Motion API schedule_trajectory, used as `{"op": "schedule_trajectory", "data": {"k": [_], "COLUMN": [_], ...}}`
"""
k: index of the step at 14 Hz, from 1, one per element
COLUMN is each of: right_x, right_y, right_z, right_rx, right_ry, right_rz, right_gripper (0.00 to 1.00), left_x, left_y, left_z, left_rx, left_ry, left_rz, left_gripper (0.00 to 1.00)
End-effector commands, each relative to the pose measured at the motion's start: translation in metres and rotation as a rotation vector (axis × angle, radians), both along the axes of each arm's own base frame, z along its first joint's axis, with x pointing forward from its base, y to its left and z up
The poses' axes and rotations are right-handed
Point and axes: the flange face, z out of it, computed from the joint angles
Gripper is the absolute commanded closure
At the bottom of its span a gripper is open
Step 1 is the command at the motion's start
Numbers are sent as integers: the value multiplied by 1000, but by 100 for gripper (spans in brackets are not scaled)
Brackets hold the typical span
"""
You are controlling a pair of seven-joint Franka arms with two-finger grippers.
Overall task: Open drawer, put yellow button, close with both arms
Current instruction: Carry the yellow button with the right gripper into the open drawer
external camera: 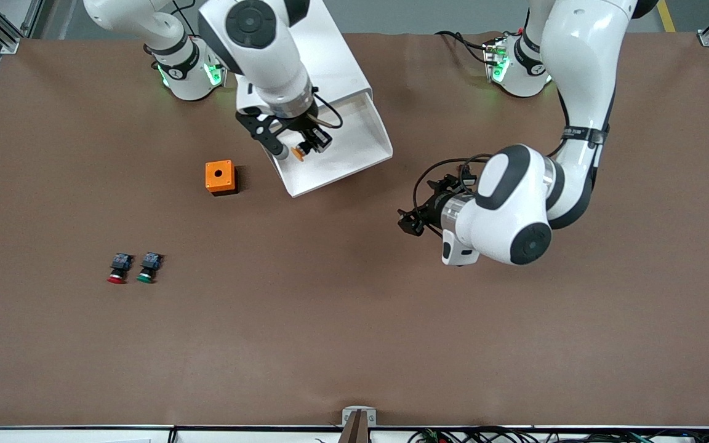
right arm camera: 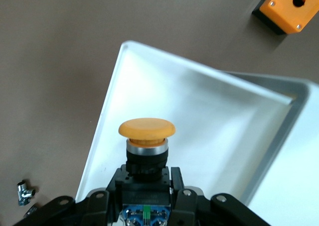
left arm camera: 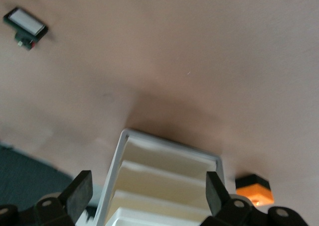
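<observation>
Three buttons: yellow button (external camera: 298, 152), red button (external camera: 119, 269), green button (external camera: 148, 268), the last two side by side at lower left of the front view. One orange box (external camera: 220, 177). One pulled-out drawer (external camera: 354, 154), upper centre. Right gripper (external camera: 305, 146), jaws clamped on the yellow button's body, hangs over the drawer. Left gripper (external camera: 413, 220), jaws fully spread and empty, hovers at centre right, arm bent at the elbow.

2 white arms (external camera: 514, 203) w/ black joint bands, green-lit bases (external camera: 191, 74), black cables, black grippers w/ silver screws.
</observation>
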Motion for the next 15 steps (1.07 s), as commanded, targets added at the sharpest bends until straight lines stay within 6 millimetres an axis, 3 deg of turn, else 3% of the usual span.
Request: {"op": "schedule_trajectory", "data": {"k": [1,5,11,12,13,14,15], "right_x": [-6,-23,-47,-47,-45,-44,-40], "right_y": [18,39,61,61,61,61,61], "right_z": [-18,-30,-36,-35,-33,-31,-25], "right_rx": [-24,-44,-57,-57,-54,-51,-42], "right_ry": [-11,-10,2,2,2,1,-6], "right_rz": [-34,-45,-72,-70,-69,-71,-56], "right_gripper": [100,100,100,79,19,0,0], "left_x": [-32,-54,-80,-86,-88,-92,-98], "left_y": [-19,-44,-68,-76,-77,-82,-88], "left_z": [-3,-10,16,19,23,25,25], "left_rx": [51,91,120,120,127,131,137], "left_ry": [-141,-269,-332,-340,-346,-343,-345], "left_rz": [-57,-110,-183,-199,-193,-182,-190], "left_gripper": [0,0,0,0,0,0,0]}}
